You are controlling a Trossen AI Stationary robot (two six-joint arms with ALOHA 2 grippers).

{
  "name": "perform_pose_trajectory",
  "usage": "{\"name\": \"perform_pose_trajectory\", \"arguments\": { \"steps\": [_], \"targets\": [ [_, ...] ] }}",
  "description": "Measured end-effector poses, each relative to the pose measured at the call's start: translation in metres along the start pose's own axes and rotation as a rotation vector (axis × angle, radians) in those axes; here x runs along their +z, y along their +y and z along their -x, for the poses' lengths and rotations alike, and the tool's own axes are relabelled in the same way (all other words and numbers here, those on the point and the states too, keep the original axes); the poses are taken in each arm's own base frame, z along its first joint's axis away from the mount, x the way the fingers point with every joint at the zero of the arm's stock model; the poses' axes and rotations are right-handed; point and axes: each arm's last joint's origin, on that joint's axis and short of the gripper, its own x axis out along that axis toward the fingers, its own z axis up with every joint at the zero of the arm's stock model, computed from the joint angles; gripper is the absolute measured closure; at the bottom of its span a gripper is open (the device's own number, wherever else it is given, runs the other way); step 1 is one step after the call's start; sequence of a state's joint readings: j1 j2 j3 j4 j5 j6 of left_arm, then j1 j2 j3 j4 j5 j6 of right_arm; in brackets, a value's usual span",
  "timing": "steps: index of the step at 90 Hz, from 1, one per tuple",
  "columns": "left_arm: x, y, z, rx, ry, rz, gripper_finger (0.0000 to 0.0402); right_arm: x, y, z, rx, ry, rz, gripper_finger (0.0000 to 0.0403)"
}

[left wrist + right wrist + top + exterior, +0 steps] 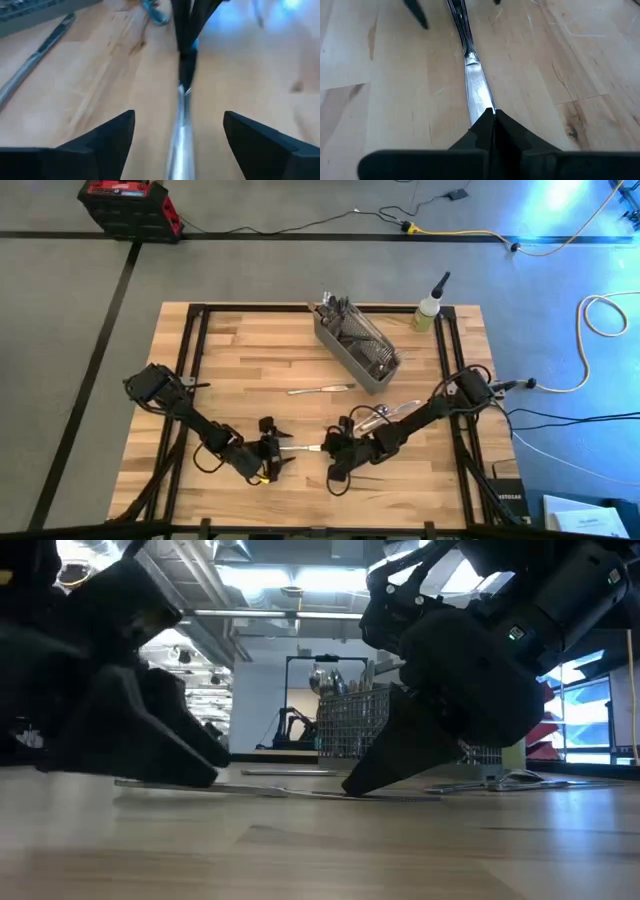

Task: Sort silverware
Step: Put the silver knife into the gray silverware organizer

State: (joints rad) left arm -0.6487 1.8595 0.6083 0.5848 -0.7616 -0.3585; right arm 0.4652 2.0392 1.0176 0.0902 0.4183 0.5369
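Note:
A table knife [305,448] lies along the wood near the table's front, between my two grippers. My right gripper [493,117] is shut on the knife's blade end. My left gripper [177,120] is open. Its fingers stand on either side of the knife's handle [181,137] without touching it. The gray mesh basket [355,340] stands at the far middle with silverware upright in its far end. Another knife [322,389] lies flat in front of the basket. A few more pieces [385,412] lie under my right arm. My right gripper pinches the knife's blade [479,102] near its tip between its two shut fingertips. The fingers come slanting down from the table's right side and lie along the knife. The knife runs low and level along the tabletop [250,788], handle toward my left gripper.
A small bottle [428,310] with a dark nozzle stands at the table's far right corner. Only bare wood lies near the front edge, below my right gripper. Bare wood spreads over the table's left half and far left.

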Motion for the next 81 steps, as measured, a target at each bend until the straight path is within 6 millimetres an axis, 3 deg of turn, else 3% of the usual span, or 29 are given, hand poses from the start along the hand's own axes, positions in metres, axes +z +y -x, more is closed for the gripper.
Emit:
{"name": "perform_pose_trajectory", "arguments": {
  "steps": [26,60,81],
  "targets": [
    [-0.004,0.001,0.001,-0.054,0.009,-0.087,0.0117,0.001,0.0,0.0,0.004,-0.014,0.002,0.0403],
    [-0.026,0.025,0.014,-0.074,-0.066,0.03,0.0117,0.002,0.001,0.0,0.007,-0.02,0.009,0.0403],
    [-0.037,0.032,0.018,-0.111,-0.013,0.083,0.0117,0.002,0.001,0.0,0.007,-0.02,0.011,0.0403]
  ]
}}
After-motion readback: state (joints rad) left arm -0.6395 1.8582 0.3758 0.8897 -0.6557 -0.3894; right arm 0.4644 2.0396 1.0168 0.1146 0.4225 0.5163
